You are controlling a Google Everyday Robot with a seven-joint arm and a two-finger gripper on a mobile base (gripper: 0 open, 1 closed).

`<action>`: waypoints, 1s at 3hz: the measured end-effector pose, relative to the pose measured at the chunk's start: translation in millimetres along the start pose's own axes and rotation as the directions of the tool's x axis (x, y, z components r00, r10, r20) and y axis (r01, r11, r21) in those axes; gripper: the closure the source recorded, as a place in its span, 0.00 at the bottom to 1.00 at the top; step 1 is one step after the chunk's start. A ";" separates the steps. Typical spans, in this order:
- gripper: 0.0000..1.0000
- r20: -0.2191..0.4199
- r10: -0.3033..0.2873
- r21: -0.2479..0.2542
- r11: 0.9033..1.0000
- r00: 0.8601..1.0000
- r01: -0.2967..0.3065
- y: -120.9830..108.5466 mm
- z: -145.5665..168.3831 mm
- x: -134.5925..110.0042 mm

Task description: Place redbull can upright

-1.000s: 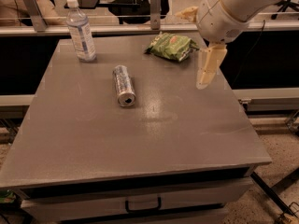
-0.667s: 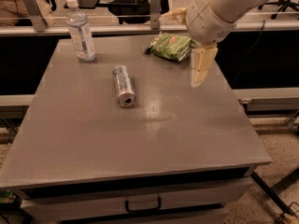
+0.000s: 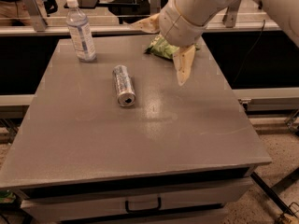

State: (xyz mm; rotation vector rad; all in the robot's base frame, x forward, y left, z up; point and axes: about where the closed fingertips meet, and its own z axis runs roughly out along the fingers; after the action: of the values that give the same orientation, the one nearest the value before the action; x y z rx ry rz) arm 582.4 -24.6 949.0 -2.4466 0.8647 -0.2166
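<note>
You face a grey table (image 3: 196, 139) with a drawer (image 3: 140, 200) under its front edge, in a dim workshop. The redbull can (image 3: 123, 85) lies on its side just left of the table's middle, one round end turned towards you. A clear water bottle (image 3: 80, 31) with a white cap stands upright near the back left corner. A green snack bag (image 3: 161, 48) sits at the back, partly hidden by the arm. The gripper (image 3: 157, 55) hovers above the back of the table, right of the can and apart from it. Its two pale fingers (image 3: 184, 66) are spread wide, grasping nothing.
</note>
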 end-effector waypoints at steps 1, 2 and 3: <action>0.00 0.018 -0.149 -0.047 0.988 0.989 0.149 -9.4 22.6 -16.4; 0.00 0.035 -0.282 -0.111 0.952 0.959 0.284 -13.1 42.1 -30.6; 0.00 0.063 -0.360 -0.182 0.913 0.931 0.366 -16.7 62.7 -33.2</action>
State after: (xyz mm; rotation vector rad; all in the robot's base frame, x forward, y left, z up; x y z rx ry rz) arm 585.2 33.9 905.7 -2.7718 0.4247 -0.2404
